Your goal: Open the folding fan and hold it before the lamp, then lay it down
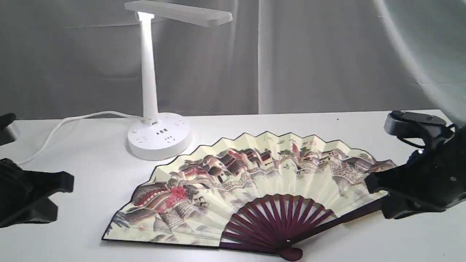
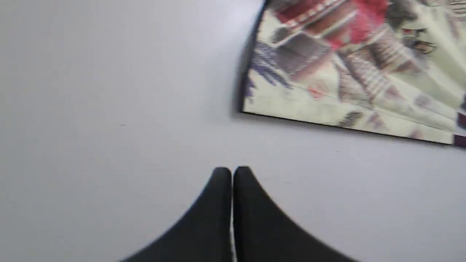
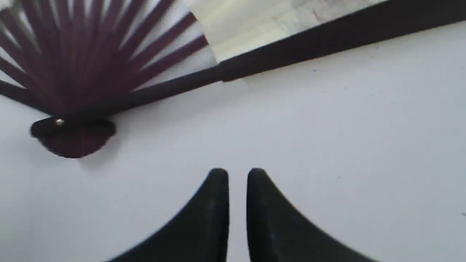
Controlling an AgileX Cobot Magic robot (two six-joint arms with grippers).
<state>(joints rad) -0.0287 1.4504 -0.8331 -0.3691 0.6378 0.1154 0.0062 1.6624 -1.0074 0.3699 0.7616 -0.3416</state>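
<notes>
Pleated cream paper fan (image 1: 255, 182) spread flat on white desk (image 1: 91, 171) between both pincers, left pincer (image 2: 232, 171) shut and empty, right pincer (image 3: 237, 173) narrowly parted, empty, white plastic lamp (image 1: 153, 109) beyond.

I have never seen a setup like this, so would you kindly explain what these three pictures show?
It is a two-armed robot at a white table. The wide picture comes from a camera off the arms; the other two from cameras on each wrist, looking past the black fingertips. On the table lies a folding fan, spread open, and behind it stands a white lamp. The left gripper is shut and empty, beside the fan's outer edge. The right gripper is near the fan's dark guard stick, its jaws a narrow gap apart, holding nothing.
</notes>
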